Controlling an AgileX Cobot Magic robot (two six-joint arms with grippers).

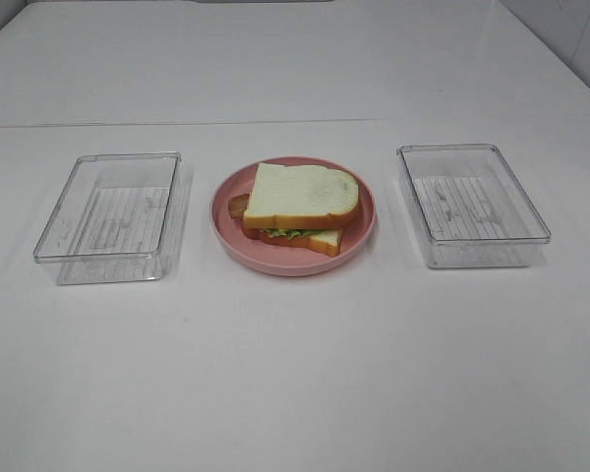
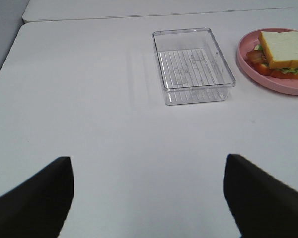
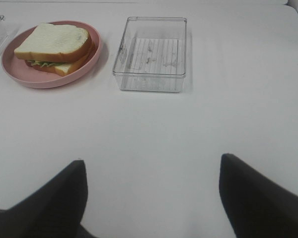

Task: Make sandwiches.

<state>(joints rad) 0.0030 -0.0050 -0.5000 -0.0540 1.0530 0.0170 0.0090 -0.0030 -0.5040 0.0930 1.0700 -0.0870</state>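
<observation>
One sandwich sits on a pink plate at the table's middle: two white bread slices with orange-brown crust, green lettuce and a brown bacon end showing between them. The wrist views show the same sandwich. Neither arm appears in the exterior high view. My left gripper is open over bare table, well short of the left box. My right gripper is open too, with nothing between its dark fingers.
A clear plastic box stands left of the plate and another clear box stands right of it; both hold nothing. The same boxes show in the wrist views. A table seam runs behind them.
</observation>
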